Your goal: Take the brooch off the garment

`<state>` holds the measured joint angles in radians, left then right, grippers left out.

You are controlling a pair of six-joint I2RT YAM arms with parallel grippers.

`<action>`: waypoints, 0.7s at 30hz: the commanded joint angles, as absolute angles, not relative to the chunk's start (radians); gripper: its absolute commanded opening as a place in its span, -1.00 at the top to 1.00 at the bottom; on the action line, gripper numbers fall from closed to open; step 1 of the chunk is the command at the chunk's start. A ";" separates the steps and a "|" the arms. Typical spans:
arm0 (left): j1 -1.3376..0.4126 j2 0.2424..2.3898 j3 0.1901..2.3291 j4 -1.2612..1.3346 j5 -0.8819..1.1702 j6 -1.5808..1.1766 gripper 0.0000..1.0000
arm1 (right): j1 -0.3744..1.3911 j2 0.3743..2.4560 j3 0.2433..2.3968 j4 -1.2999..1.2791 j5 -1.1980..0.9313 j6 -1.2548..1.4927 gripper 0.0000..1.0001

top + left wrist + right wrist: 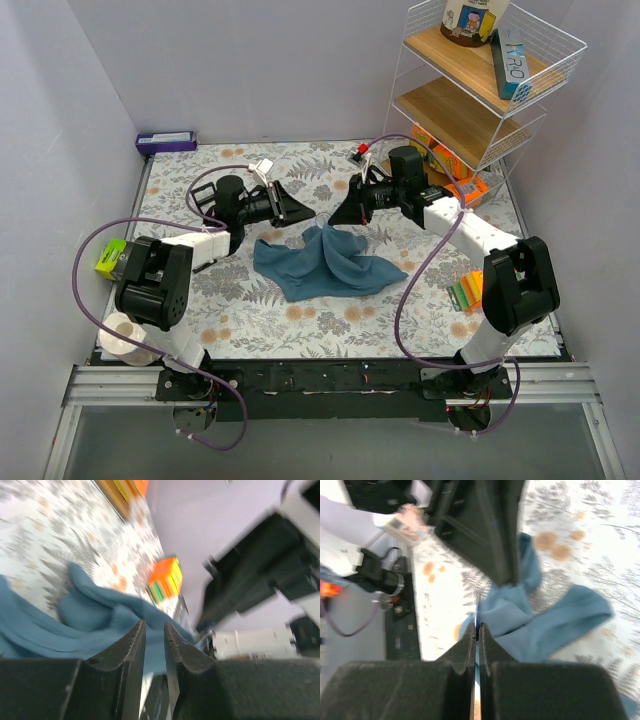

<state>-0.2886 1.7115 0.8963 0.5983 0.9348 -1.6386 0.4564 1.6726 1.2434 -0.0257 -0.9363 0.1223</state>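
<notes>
Garment: teal, bunched mid-table and drawn up to a peak nipped by the clenched right gripper; brooch most likely the thin ring between the two gripper tips. Open floral surface on every side, wire shelf at the far right corner. The left wrist view alone shows the left gripper narrowly parted with nothing between its fingers; both arms reach inward, tips near and facing.
</notes>
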 commanded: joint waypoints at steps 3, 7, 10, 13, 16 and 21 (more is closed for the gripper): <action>-0.245 1.727 0.884 0.657 0.825 -1.627 0.33 | 0.506 1.597 1.243 0.032 -1.085 0.166 0.97; -0.244 1.727 0.835 0.874 0.940 -1.701 0.03 | 0.500 1.601 1.243 0.069 -1.062 0.184 0.97; -0.244 1.717 0.801 0.945 0.994 -1.713 -0.06 | 0.495 1.606 1.249 0.095 -1.045 0.206 0.97; -0.224 1.691 0.752 0.952 1.006 -1.739 -0.09 | 0.485 1.609 1.264 0.086 -1.020 0.212 0.97; -0.216 1.663 0.729 0.995 1.029 -1.775 -0.19 | 0.468 1.605 1.270 0.068 -0.970 0.209 0.97; -0.241 1.673 0.755 1.025 1.002 -1.789 -0.31 | 0.462 1.603 1.258 0.086 -0.914 0.247 0.97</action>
